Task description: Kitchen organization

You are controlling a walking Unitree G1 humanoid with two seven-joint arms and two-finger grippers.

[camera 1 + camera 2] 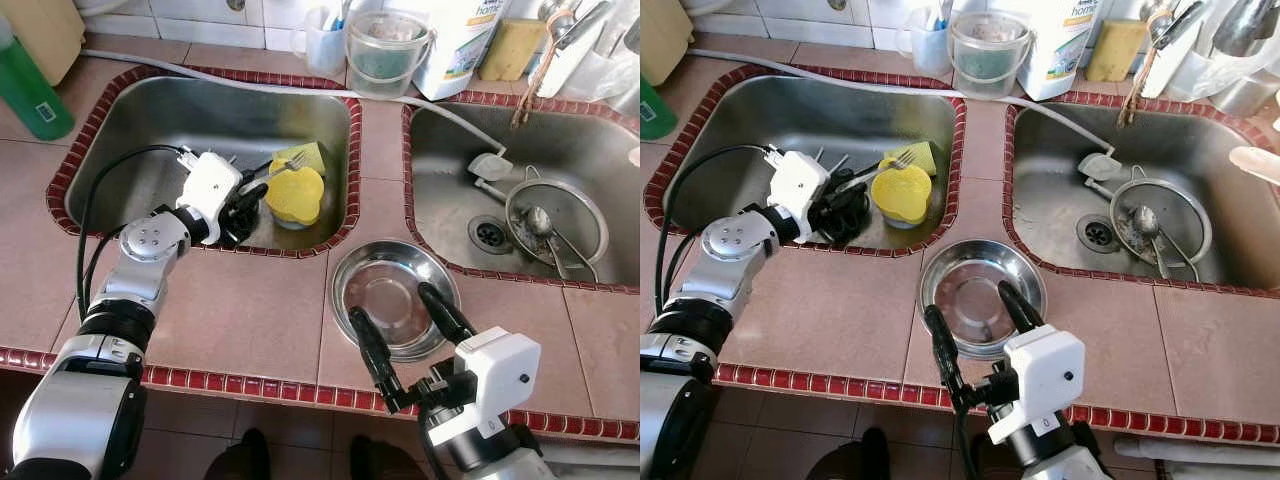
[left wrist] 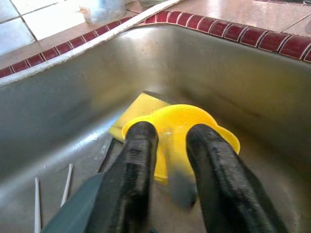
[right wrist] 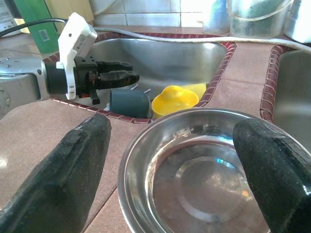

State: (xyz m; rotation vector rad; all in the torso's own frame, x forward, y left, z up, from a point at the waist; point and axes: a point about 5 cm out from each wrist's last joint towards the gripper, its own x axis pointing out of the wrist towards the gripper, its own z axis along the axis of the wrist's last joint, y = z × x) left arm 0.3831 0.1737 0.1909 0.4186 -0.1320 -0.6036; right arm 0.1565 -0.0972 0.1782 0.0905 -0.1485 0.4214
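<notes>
Two open pincers: right pincer [image 1: 398, 343] straddles shiny steel bowl [image 1: 385, 290]; left pincer [image 1: 243, 208].

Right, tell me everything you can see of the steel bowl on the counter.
The round, shiny stainless steel bowl stands upright and empty on the pink tiled counter, in front of the strip between the two sinks. It has a flat base and a rolled rim. The right gripper is open, one finger on either side of its near rim.
</notes>
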